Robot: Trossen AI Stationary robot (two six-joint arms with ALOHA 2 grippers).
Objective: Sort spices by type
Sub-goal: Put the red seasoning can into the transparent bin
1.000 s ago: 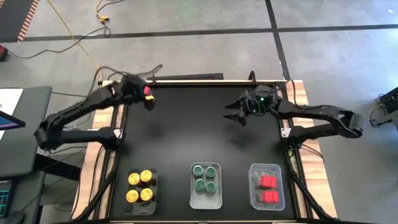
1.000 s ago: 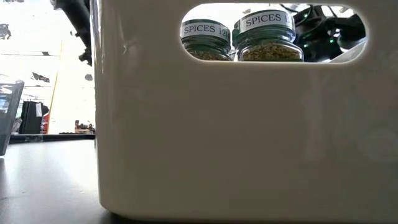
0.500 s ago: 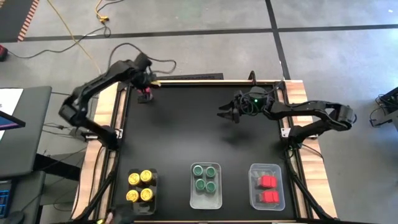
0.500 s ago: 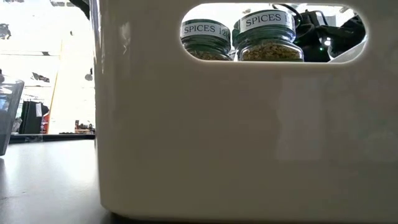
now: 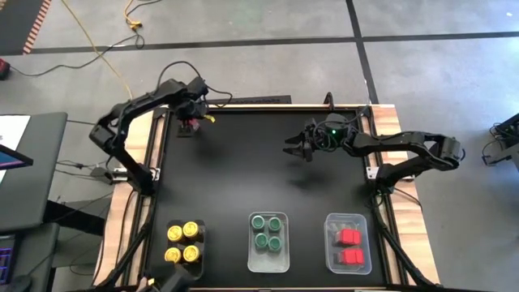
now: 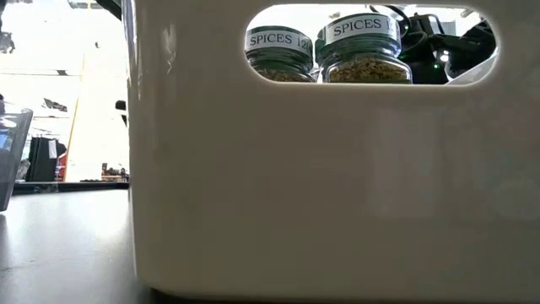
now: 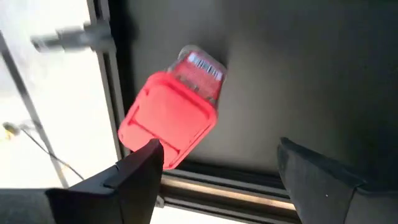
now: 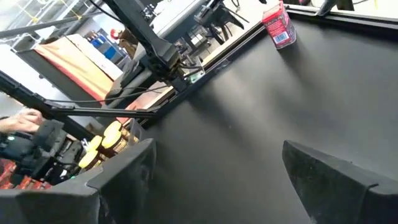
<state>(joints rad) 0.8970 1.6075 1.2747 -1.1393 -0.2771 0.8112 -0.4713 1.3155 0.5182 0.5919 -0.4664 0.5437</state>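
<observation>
- Looking down from above, the left gripper (image 5: 191,122) hangs over the far left corner of the black table (image 5: 243,170), right above a red-lidded jar (image 5: 190,126). The right gripper (image 5: 295,148) hovers over the far middle of the table, fingers spread and holding nothing.
- Along the near edge sit 3 clear trays: the left tray (image 5: 185,270) holds 4 yellow-lidded jars (image 5: 183,243), the middle tray (image 5: 268,264) holds 4 green-lidded jars (image 5: 266,231), and the right tray (image 5: 349,259) shows red-lidded jars (image 5: 349,247) at its nearer part.
- From table height, a pale tray wall (image 6: 321,186) fills nearly everything; through its handle slot 2 jars (image 6: 363,51) labelled "SPICES" show.
- From the left wrist, the lone red-lidded jar (image 7: 174,115) stands by the table's edge rail. The gripper's fingers (image 7: 134,174) are spread apart, 1 fingertip just beside the square lid; I cannot tell whether it touches.
- From the right wrist, that gripper's fingers (image 8: 121,174) stand wide apart over bare table, with the red-lidded jar (image 8: 277,25) well apart at the far edge.
</observation>
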